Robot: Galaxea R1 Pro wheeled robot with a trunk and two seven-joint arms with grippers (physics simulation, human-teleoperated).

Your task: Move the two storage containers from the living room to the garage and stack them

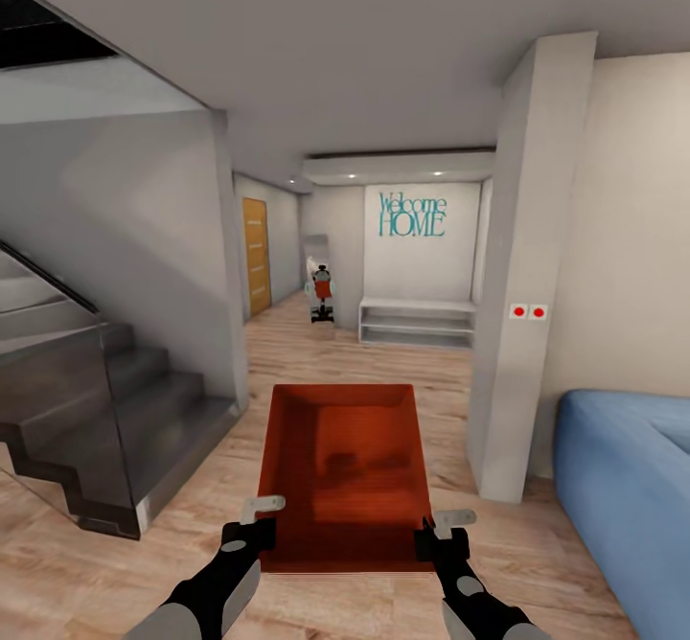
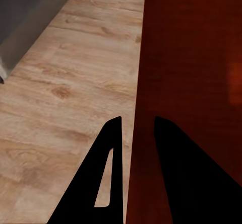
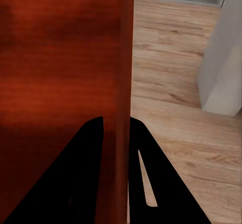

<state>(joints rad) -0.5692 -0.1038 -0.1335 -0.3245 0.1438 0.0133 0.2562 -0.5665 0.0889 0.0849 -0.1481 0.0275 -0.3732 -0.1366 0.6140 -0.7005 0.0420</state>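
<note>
Red-orange container (image 1: 343, 472) carried above wood-plank floor (image 1: 192, 544), right of grey stairs (image 1: 115, 429), left gripper (image 1: 251, 522) clamped on its left wall, right gripper (image 1: 443, 533) clamped on its right wall.

Head looks ahead; wrists close on container (image 1: 342, 472).

light wood-plank floor (image 1: 326, 357), grey stairs (image 1: 105, 410) at left, white pillar (image 1: 522, 266), blue sofa (image 1: 628, 468) at right, teal "welcome home" sign (image 1: 412, 214) above a white shelf (image 1: 417, 322).
</note>
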